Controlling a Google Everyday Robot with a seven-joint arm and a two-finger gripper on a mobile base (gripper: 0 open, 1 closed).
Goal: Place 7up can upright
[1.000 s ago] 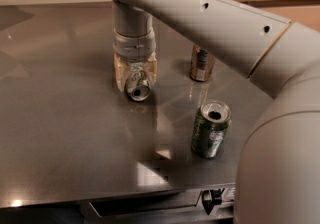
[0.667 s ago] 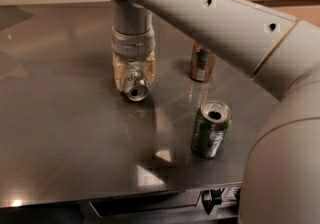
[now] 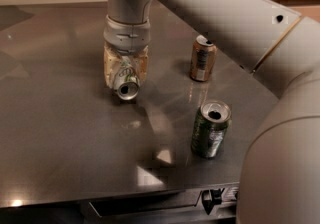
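Now the claw (image 3: 125, 72) stands low over the table (image 3: 60, 118), and its two fingers are pressed on the sides of the 7up can (image 3: 128, 88), which is clamped between them. The can is not upright. It is tilted, with its silver open end pointing out from under the claw towards the camera and very near the table; I cannot tell if it touches. The main danger, as I judge it, is a release in this pose: the can would fall on its side and roll away, because nothing close beside the claw would stop it. If the wrist turns the can while it is so low, the rim may scrape the table and the can may slip between the fingers. The brown can (image 3: 202, 58), to the right of the claw and a little behind it, and the dark green can (image 3: 211, 129), to the right and in front, stand well apart, but a rolling can could reach them.
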